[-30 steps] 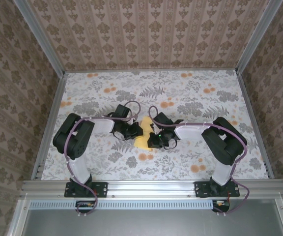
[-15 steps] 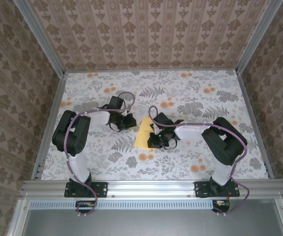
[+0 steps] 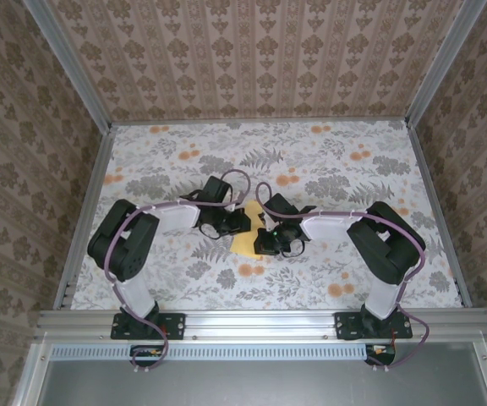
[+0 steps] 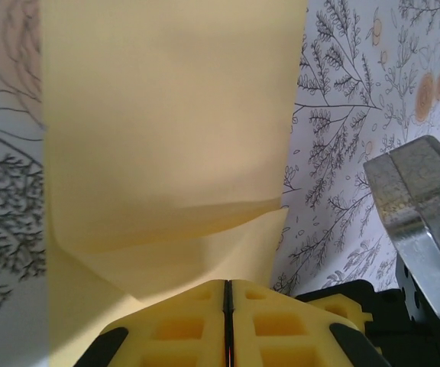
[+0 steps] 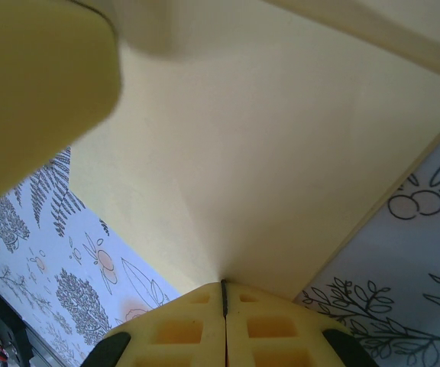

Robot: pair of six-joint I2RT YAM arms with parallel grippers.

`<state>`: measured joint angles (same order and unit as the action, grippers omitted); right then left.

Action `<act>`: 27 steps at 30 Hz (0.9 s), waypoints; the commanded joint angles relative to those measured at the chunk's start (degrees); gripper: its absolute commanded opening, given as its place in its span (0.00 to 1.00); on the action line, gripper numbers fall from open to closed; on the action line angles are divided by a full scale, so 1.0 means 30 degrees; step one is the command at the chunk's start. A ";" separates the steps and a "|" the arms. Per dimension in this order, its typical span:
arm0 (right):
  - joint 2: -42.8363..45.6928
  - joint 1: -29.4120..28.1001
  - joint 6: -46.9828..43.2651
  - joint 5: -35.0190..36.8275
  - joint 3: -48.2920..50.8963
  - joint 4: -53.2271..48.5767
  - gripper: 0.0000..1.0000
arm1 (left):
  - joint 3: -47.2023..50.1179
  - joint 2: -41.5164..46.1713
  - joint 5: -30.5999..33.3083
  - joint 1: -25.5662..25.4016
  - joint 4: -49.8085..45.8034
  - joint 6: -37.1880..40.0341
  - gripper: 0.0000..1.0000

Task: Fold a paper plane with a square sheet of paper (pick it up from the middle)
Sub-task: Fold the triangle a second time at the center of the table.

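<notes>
The right gripper point(image 5: 222, 286) is closed on the square sheet of paper point(image 5: 266, 153), which is held at the middle of the flower-printed tabletop point(image 3: 353, 169). The left gripper point(image 4: 228, 286) is shut at the sheet's folded edge; whether it grips cannot be told. A grey metal part of a gripper is seen beside the sheet. One sheet and two grippers are counted.
</notes>
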<state>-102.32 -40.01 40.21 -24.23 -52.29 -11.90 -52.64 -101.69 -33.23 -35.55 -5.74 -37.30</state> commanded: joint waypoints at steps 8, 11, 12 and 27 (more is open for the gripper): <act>-0.0776 -0.0110 -0.0190 0.1041 0.1230 -0.2453 0.07 | -0.0547 -0.1395 0.1929 0.0123 -0.0592 -0.0628 0.11; -0.0780 -0.0106 -0.0247 0.1030 0.1268 -0.2510 0.07 | -0.0225 -0.1377 0.2822 0.0431 -0.0491 -0.0729 0.11; -0.0759 -0.0080 -0.0269 0.1059 0.1291 -0.2515 0.07 | -0.0113 -0.1384 0.3050 0.0611 -0.0468 -0.0687 0.10; -0.0675 -0.0071 -0.0436 0.1044 0.1128 -0.2652 0.07 | -0.0482 -0.1684 0.3343 0.2819 -0.0627 0.0169 0.10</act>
<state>-102.21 -39.99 40.18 -24.14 -51.66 -10.22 -52.95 -104.92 -31.86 -28.99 -4.82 -38.98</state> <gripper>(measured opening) 0.072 0.104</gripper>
